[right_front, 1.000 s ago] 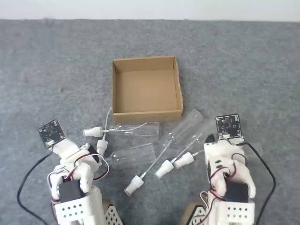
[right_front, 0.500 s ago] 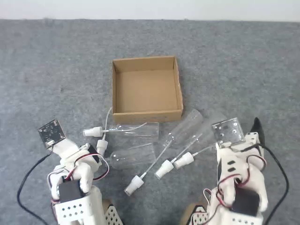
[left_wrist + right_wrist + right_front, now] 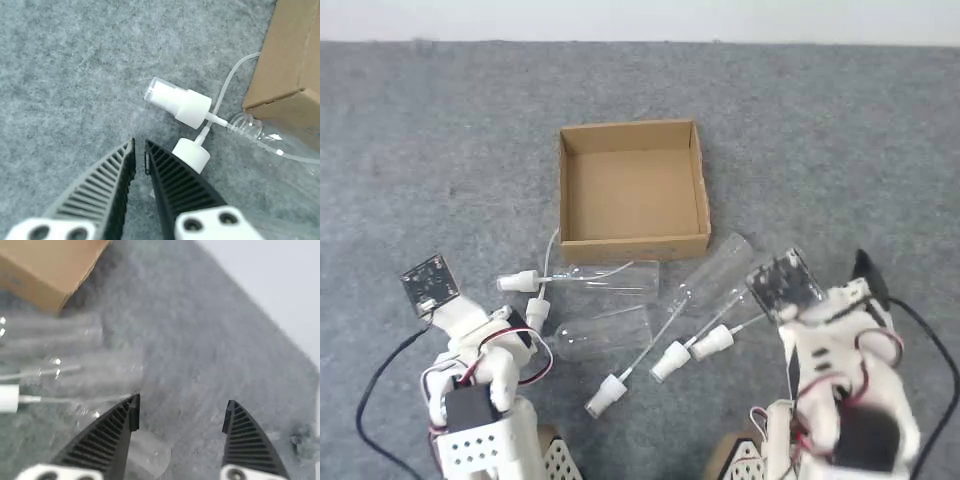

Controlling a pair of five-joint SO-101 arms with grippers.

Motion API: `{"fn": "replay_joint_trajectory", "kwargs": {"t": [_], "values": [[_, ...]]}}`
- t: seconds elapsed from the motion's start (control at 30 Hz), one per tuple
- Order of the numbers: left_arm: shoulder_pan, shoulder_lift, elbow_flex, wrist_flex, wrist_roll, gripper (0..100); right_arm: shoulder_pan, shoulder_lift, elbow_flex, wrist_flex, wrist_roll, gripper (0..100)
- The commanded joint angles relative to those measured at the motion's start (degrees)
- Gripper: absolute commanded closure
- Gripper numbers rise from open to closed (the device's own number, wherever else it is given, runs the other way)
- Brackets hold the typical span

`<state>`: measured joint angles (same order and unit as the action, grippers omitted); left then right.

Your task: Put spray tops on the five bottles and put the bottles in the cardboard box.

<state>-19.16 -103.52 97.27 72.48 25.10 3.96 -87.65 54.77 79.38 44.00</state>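
Clear bottle [image 3: 718, 264] lies near right gripper [image 3: 181, 405], spread wide, empty; centre jaws before closing. Left gripper [image 3: 140, 145] nearly closed, empty.

The table [image 3: 440, 150] wears a grey, felt-like covering. An open-topped cardboard box [image 3: 635, 247] sits on it toward the far middle. Just in front of the box, clear bottles [image 3: 610, 277] lie on their sides. Two lie roughly parallel to its front wall and others slant off below its right corner, but their full count is hard to tell. Five white spray tops [image 3: 670, 361] with thin tubes lie loose among them: two at the left bottles' ends, three nearer the arms.
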Motion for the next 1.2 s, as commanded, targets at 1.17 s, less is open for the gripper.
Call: {"fn": "replay_joint_trajectory", "kwargs": {"t": [1.17], "values": [[-0.4,-1.0,-0.7,0.1,-0.1,96,1.5,53.1,-7.1,-4.7,20.2,63.8]]}}
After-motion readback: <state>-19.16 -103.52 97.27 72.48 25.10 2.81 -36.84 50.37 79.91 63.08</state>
